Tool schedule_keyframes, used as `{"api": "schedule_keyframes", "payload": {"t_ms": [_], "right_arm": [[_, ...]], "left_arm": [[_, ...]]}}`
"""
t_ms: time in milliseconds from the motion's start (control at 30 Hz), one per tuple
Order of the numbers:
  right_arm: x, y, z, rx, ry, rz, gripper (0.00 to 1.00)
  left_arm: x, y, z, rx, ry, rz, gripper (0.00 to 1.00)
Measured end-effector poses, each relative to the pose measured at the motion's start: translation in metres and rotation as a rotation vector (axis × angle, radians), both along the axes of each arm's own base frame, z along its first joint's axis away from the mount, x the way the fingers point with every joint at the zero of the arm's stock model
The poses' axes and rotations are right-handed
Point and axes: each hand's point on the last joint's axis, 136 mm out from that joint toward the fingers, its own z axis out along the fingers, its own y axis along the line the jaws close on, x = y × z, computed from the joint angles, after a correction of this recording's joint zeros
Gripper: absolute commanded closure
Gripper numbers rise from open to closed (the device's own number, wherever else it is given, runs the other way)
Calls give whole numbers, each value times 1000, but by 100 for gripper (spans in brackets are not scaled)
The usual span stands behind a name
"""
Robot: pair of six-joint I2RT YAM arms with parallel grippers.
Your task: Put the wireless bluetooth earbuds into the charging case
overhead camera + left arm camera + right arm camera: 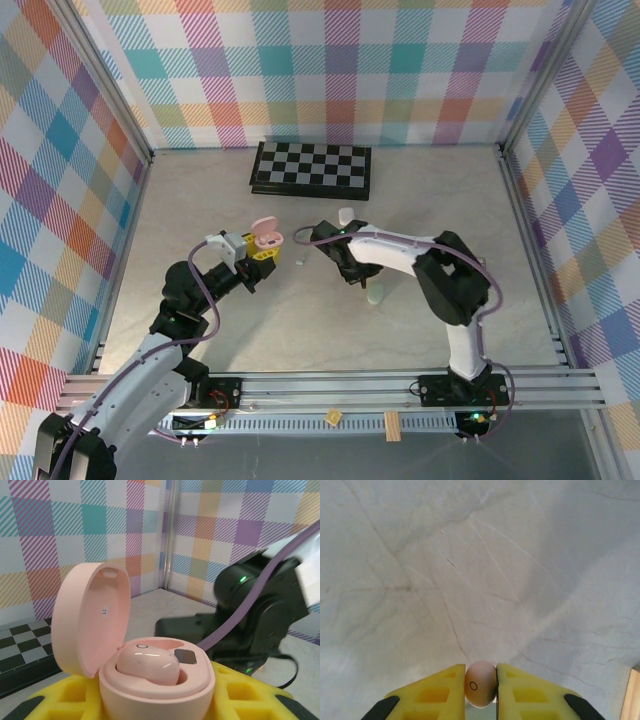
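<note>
Pink pebble-shaped plastic charging case (pixel 150 692), lid hinged up, is pinched in the left claw (pixel 262 250) just left of the bench's (pixel 300 330) centre. One glossy pink earbud (pixel 147 666) is seated in its tray. Right claw (pixel 481 692) is pressed onto a small pale pink egg-shaped earbud (pixel 480 682), yellow pads (pixel 440 692) touching both sides, above bare marble near the centre. Black-and-white checkerboard (pixel 310 168) lies at the far edge.

One pink earbud (pixel 147 666) sits in the single pink charging case (pixel 150 694); a second pink earbud (pixel 480 685) is pinched in the right hand (pixel 481 674). One folded chessboard (pixel 311 168); in front of it lie one white rounded item (pixel 345 215), one tiny white piece (pixel 300 260) and one pale green item (pixel 375 294).
</note>
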Motion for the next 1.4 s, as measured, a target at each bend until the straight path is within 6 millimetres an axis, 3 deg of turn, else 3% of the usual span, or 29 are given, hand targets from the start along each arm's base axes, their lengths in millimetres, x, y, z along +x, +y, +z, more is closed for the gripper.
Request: {"api": "schedule_keyframes", "payload": {"t_ms": [367,800,1133,1400], "right_arm": [[-2,16,119,504,-113,23,81],[-38,84,224,1145,20,248,79],[-59,111,262,1369,129,361,79],[-58,119,260,1408,179,360,80]], "left_arm": [[-5,-12,-3,3,-4,-85,67],[-9,-39,-20,34,41,-206,67],[-15,-62,-24,46,39,-280,67],[-13,-75,-24,42,33,-295,67]]}}
